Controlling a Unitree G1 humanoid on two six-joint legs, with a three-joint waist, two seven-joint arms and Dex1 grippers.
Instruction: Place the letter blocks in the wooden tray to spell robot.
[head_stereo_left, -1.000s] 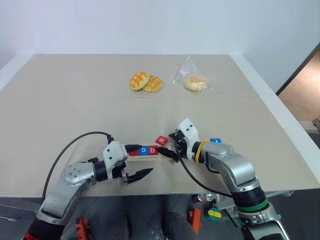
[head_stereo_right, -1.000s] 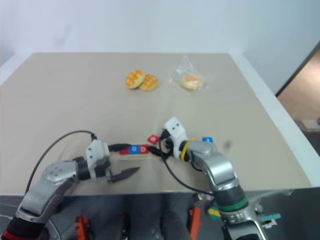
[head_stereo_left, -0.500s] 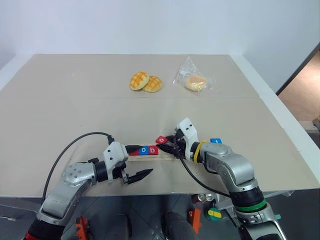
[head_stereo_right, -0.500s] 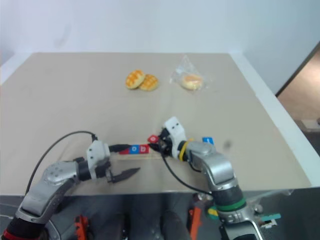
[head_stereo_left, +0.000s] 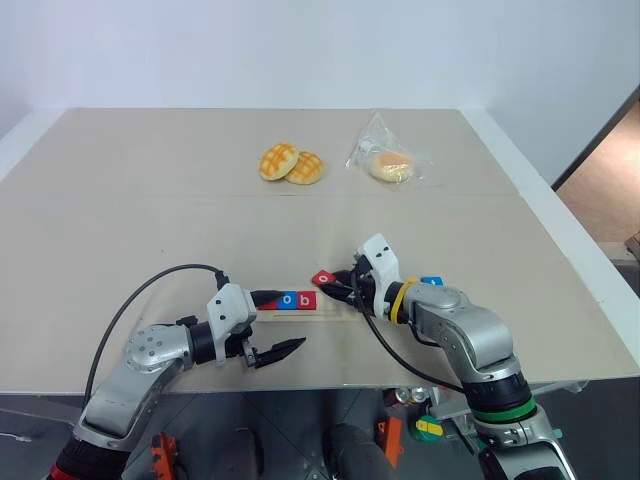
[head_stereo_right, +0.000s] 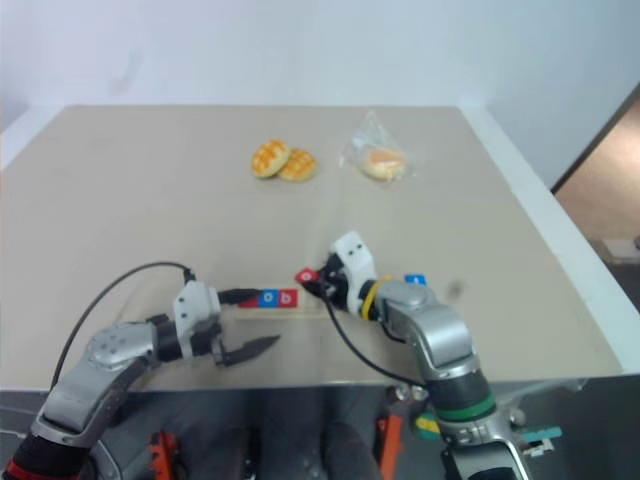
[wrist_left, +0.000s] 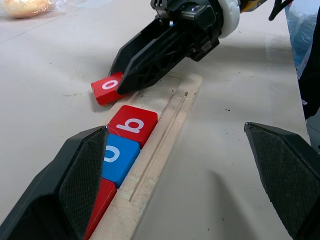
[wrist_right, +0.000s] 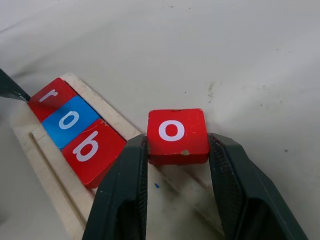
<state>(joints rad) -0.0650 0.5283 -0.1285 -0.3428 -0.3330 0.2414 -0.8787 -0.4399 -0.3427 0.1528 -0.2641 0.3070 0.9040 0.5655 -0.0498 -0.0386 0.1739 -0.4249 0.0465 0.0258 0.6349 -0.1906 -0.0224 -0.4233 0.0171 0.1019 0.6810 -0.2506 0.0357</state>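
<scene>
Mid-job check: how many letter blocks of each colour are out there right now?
Red: 3 (red r and red b in the wooden tray, red o in the right pincer)
Blue: 2 (blue o in the tray, loose blue block off it)
Total: 5

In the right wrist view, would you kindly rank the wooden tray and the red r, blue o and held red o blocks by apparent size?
1. wooden tray
2. held red o block, though it sits nearest the camera
3. blue o block and red r block, too alike to rank
</scene>
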